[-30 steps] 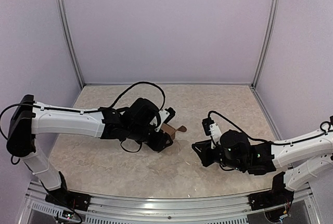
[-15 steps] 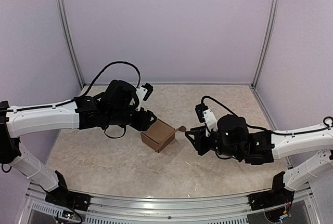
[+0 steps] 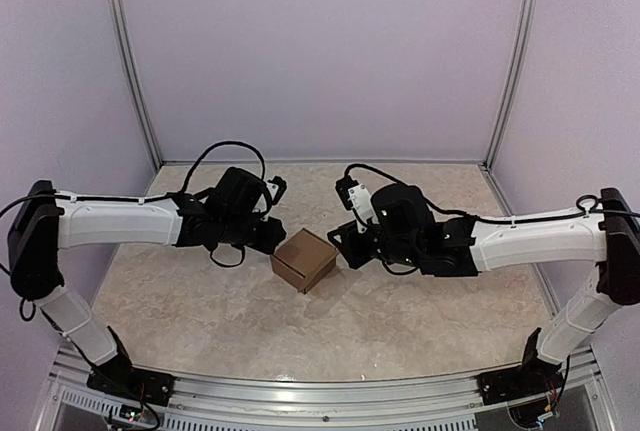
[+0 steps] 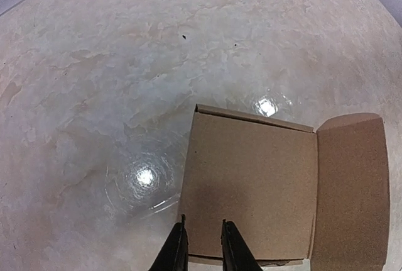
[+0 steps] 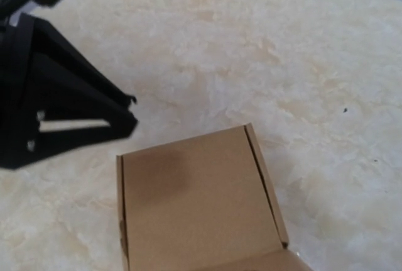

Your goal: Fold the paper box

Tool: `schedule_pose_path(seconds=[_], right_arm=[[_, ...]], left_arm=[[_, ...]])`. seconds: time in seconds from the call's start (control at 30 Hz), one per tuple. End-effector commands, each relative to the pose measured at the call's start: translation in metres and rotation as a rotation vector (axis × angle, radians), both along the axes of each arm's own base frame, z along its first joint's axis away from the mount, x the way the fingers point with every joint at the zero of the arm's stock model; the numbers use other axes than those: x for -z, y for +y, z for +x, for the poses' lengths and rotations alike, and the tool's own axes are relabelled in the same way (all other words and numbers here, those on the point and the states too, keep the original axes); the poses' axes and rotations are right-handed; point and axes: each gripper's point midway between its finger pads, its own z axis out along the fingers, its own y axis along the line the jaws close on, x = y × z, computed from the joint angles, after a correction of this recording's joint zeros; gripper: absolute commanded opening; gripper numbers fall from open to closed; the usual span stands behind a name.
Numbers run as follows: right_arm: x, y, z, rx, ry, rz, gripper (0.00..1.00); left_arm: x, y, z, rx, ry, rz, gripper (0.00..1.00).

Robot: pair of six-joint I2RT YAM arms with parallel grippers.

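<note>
Overhead view of two white robot arms with black grippers meeting at a small brown paper box [image 3: 303, 259] on a pale marbled table [image 3: 200, 311]. The box looks almost fully formed, a squat cube with its lid down, sitting free on the surface directly between the two sets of jaws.

The left gripper [image 4: 202, 221] has its two fingers barely parted, with only a slim gap between them. Nothing is seen pinched in that gap. The tips sit right over the box's nearest edge, at one corner, and the lid stretches away ahead of them. Off to the right of these jaws, a side flap [image 4: 348, 189] with a rounded corner lies out beside the lid and looks not yet tucked in.

The right gripper [image 3: 343, 250] is just beside the opposite face of the box. Its own fingers do not show in the wrist view, and from overhead they are too dark to read, so whether those jaws are parted or closed cannot be told.

Likely risks: the box seems light and neither gripper appears to hold it, so a push on the flap from the right could slide or spin it instead of seating the flap. The left fingers only hover near a corner and could slip off it, and pressing down hard could dent the lid
</note>
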Motion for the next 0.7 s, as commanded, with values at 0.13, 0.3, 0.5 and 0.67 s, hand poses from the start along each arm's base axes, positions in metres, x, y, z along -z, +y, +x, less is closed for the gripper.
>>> schedule_pose_path(seconds=[0.13,0.3,0.5,0.67], right_arm=[[0.026,0.018,0.014,-0.048,0.077,-0.051,0.26],[0.045,0.019,0.015,-0.051,0.113,-0.075,0.26],[0.071,0.014,0.011,-0.043,0.156,-0.103,0.25],[0.095,0.006,0.005,-0.024,0.198,-0.113,0.23]], left_arm=[[0.018,-0.018,0.009,0.033,0.021,-0.019,0.18],[0.036,-0.023,0.007,0.055,0.056,-0.011,0.16],[0.057,-0.023,0.005,0.061,0.092,0.015,0.15],[0.067,-0.022,0.004,0.058,0.106,0.030,0.14]])
